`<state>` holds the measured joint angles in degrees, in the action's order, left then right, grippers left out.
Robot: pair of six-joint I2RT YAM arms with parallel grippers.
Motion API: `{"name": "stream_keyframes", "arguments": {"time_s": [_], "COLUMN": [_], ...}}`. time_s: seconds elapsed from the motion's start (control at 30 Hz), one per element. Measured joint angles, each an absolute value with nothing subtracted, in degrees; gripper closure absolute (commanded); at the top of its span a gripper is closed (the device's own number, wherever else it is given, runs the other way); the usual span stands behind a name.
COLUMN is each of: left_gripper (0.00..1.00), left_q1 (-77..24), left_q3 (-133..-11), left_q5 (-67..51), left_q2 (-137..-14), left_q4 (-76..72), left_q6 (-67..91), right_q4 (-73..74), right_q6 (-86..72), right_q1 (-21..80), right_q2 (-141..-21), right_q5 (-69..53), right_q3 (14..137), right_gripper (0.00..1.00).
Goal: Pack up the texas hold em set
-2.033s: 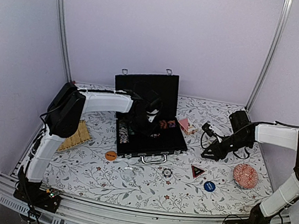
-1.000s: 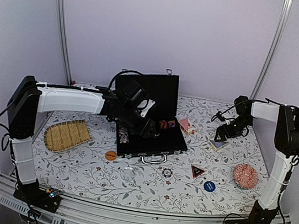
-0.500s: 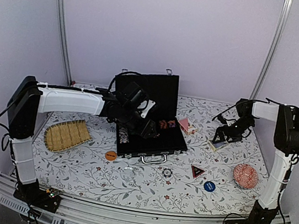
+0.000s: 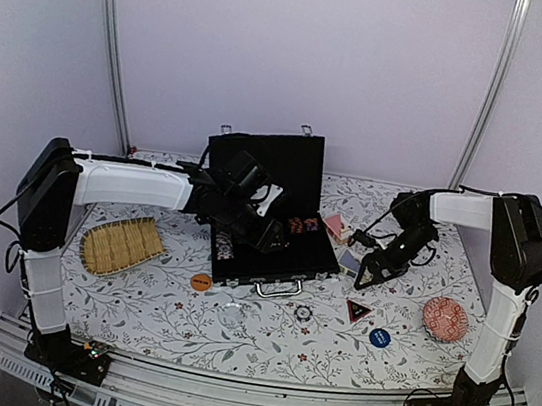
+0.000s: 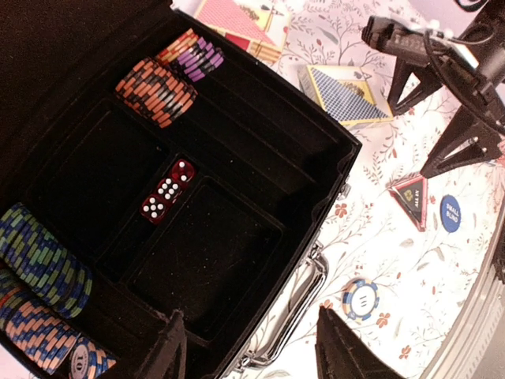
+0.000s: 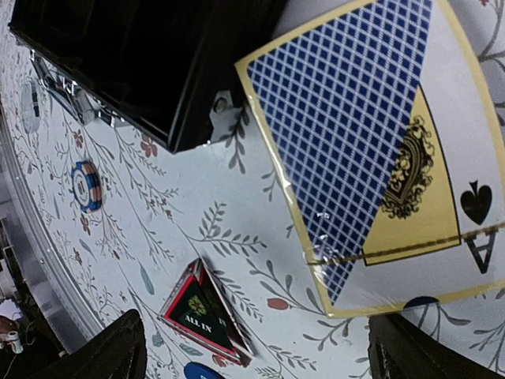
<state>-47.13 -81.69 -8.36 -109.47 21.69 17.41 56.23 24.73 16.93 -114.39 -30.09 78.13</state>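
Nearest on the table [image 4: 184,317]: loose chip [image 4: 303,313], ALL IN triangle [image 4: 358,310] and blue disc [image 4: 379,336], all in front of the open case [image 4: 301,172]. Right gripper [image 6: 252,332] has its jaws spread wide and holds nothing, over the blue card deck [image 6: 371,142] lying flat just beside the case's corner. Left gripper [image 5: 250,316] is also open and empty, hovering over the case tray, which holds red dice [image 5: 166,191] in the centre slot and chip stacks [image 5: 39,264].

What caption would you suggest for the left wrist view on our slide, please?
Left pincer open above the case, where chips and red dice sit; blue deck outside.
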Motion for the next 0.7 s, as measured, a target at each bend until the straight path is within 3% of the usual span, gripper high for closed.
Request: {"name": "stream_keyframes", "arguments": {"time_s": [0.27, 0.7], "left_gripper": [0.44, 0.44], "left_q1": [-47.27, -48.18], "left_q3": [-81.69, -82.7], "left_q5": [-8.36, -7.38], "left_q2": [-109.49, -109.51], "left_q4": [21.67, 23.14], "left_q6": [17.65, 17.67], "right_q4": [53.84, 49.98], "right_q6": [33.32, 46.39], "right_q1": [15.7, 19.84], "right_q2": [-110.76, -118.78], "right_q5": [-20.8, -17.21], "right_q3": [78.37, 88.88], "right_gripper": [0.12, 0.08]}}
